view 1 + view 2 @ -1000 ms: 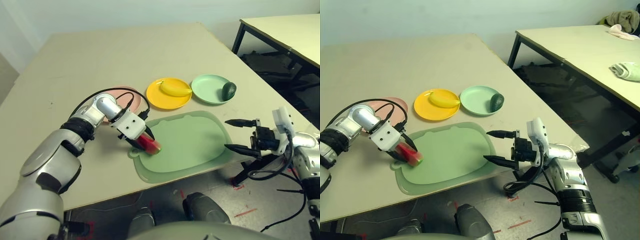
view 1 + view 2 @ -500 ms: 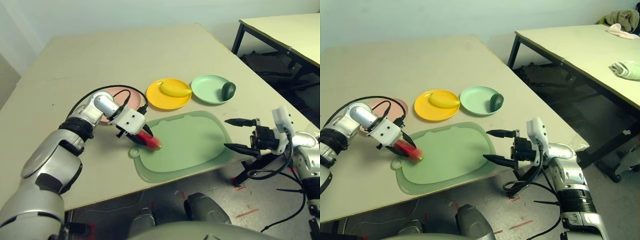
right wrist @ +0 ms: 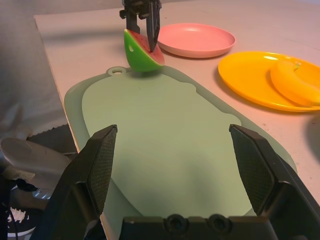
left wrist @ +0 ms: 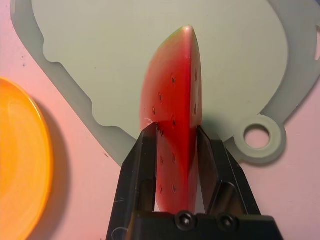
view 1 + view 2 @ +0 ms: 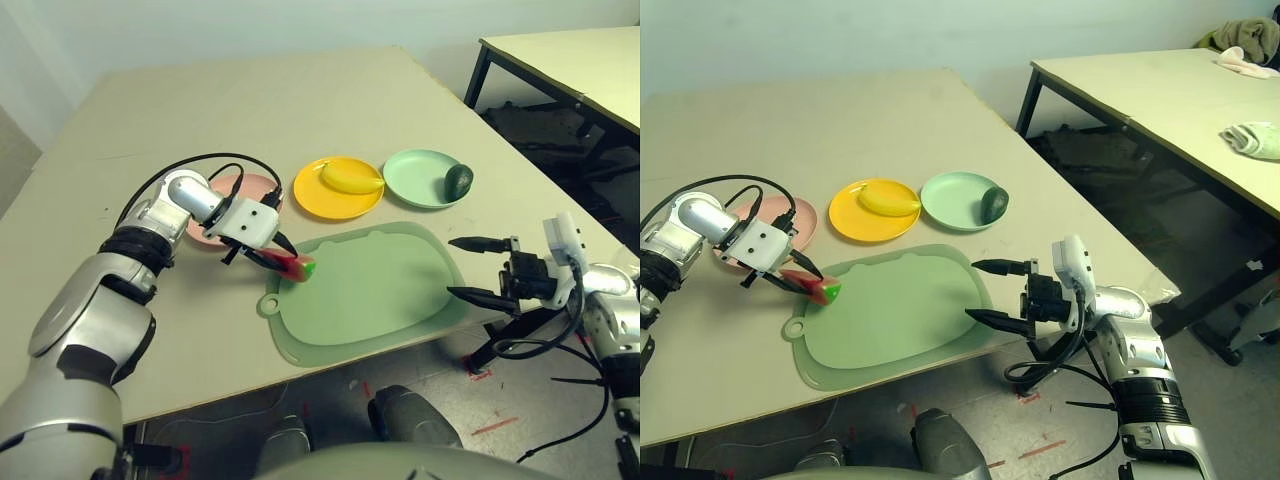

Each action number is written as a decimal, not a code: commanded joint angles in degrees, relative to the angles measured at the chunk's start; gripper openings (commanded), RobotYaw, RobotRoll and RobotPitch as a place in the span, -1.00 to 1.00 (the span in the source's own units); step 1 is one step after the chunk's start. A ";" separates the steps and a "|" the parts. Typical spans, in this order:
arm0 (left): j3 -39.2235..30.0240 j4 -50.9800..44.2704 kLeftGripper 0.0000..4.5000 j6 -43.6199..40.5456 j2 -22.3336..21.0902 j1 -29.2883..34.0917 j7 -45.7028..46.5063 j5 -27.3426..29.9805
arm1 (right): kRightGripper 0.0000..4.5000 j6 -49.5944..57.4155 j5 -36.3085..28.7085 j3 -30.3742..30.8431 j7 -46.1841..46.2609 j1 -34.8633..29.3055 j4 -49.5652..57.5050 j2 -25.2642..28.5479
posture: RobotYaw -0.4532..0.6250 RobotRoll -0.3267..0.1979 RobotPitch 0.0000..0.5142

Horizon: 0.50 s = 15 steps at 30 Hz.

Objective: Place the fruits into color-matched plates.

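Against a pale wall, a broad bench (image 5: 150, 120) carried three plates and a green mat (image 5: 370, 285), with a second table (image 5: 1180, 100) standing to the robot's right, a striped cloth (image 5: 1252, 141) on its top. The robot's left hand (image 4: 177, 129) gripped the watermelon (image 4: 172, 100), its two black fingers closed on either side of the wedge. The fruit was held at the mat's left end, near the ring-shaped tab (image 4: 257, 138), its green rind turned toward the robot's right side. Behind that arm lay the pink plate (image 3: 195, 40), partly hidden by the wrist and a black cable (image 5: 190, 160). Beside it, the yellow plate (image 5: 335, 206) held the banana (image 5: 350, 179), which lay across its surface. Next along, the mint plate (image 5: 415, 170) held the avocado (image 5: 458, 182), which rested toward the side nearest the robot's right. The robot's right hand (image 5: 468, 270) hung at the right of the mat, its fingers spread wide and nothing between them. Red marks (image 5: 492, 425) showed on the grey floor (image 5: 340, 400) below the bench.
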State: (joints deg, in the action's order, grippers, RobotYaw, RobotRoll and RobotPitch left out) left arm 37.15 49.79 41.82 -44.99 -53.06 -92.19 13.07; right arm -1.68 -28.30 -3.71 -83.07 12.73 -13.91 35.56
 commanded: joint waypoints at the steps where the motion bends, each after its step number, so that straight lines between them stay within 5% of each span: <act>1: -1.23 0.31 -0.50 0.04 -0.45 0.41 -0.31 -0.12 | 1.00 -0.26 0.35 0.23 -0.31 0.37 0.13 0.07 | -0.73 0.25 -1.00; 15: -5.87 7.21 -0.50 0.00 1.02 -4.62 -0.31 -1.62 | 1.00 -0.25 0.36 0.30 -0.26 0.73 0.08 -0.14 | -0.72 0.25 -1.00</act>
State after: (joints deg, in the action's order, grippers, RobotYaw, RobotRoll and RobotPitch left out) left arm 32.20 55.57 41.72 -44.03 -56.96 -92.17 12.71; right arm -1.68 -28.30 -3.68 -83.20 12.76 -13.86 35.54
